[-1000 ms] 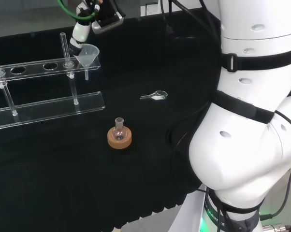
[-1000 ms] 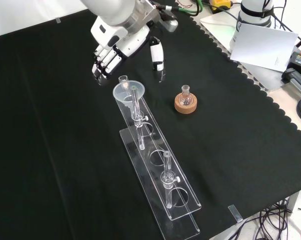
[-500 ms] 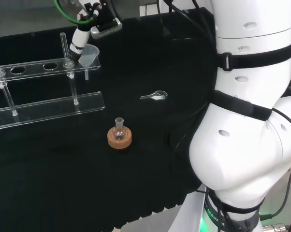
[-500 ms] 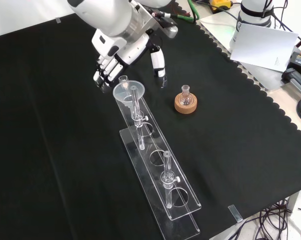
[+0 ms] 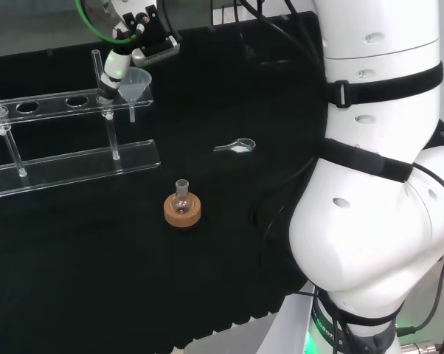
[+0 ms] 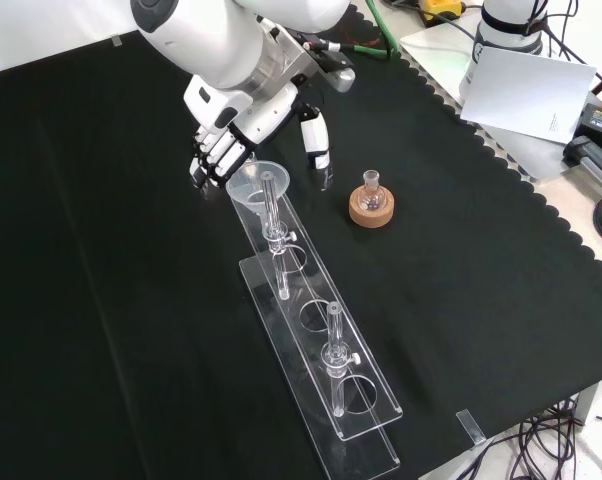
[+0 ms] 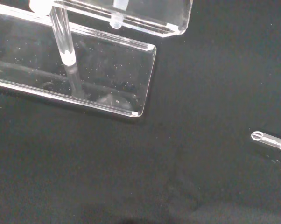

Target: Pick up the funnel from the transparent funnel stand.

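Observation:
A clear funnel (image 5: 134,81) (image 6: 251,181) sits in the end hole of the transparent stand's upper shelf (image 5: 56,105) (image 6: 326,335). The black and white hand (image 6: 243,105) hovers over that end of the stand. Its fingers (image 6: 212,162) reach down to the funnel's rim on the left in the front view, and its thumb (image 6: 318,148) hangs apart on the right. In the head view a white finger (image 5: 113,68) stands close beside the funnel. The hand is open and holds nothing. In the wrist view the stand's base plate (image 7: 98,79) lies close below.
A small round flask on a cork ring (image 5: 182,207) (image 6: 371,201) stands near the stand. A small clear scoop-like piece (image 5: 237,147) (image 7: 271,140) lies on the cloth. The arm's white links (image 5: 377,184) rise at the head view's right. Papers and cables (image 6: 531,90) lie beyond the cloth's edge.
The hand has come lower and nearer the stand's end, moving left in the head view. Its fingers now reach the funnel's rim. The funnel and flask have not moved.

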{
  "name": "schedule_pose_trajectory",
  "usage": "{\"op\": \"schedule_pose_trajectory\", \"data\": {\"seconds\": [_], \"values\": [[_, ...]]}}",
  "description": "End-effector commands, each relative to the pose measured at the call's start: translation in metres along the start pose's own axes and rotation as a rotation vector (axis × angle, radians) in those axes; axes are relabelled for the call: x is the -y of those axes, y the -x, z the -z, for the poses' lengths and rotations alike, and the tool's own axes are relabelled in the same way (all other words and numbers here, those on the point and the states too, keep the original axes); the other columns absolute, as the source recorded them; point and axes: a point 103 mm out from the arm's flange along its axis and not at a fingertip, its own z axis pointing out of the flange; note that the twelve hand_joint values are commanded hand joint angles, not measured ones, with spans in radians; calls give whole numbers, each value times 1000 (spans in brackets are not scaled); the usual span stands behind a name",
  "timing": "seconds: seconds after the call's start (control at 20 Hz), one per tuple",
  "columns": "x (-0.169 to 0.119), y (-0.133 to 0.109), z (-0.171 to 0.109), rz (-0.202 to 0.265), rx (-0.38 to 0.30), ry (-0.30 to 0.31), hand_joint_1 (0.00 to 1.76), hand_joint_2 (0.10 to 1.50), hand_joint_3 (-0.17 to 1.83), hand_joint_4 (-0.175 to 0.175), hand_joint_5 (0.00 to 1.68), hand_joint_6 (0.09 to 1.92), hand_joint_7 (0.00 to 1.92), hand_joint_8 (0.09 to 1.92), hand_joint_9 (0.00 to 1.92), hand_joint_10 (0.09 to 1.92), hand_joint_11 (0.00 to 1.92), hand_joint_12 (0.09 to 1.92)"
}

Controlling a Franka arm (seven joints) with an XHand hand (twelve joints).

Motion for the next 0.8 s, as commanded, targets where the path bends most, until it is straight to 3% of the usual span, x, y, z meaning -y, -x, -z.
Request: {"op": "schedule_pose_trajectory", "data": {"seconds": [0.05,0.3,0.5,0.65,0.8], "values": [[-5,-1,-5,-1,4,-5,549,620,5,5,0,87,46,87,0,340,0,1330],[-12,-3,-11,0,7,3,561,624,6,3,0,87,50,87,0,378,0,1343],[-15,-2,-12,-15,-2,57,585,632,6,-9,0,87,109,130,0,653,0,1432],[-17,1,-13,-22,-8,69,625,644,8,-18,0,87,122,307,0,850,0,1512],[-19,2,-14,-25,-4,75,647,652,8,-21,0,87,52,577,12,910,0,1560]]}}
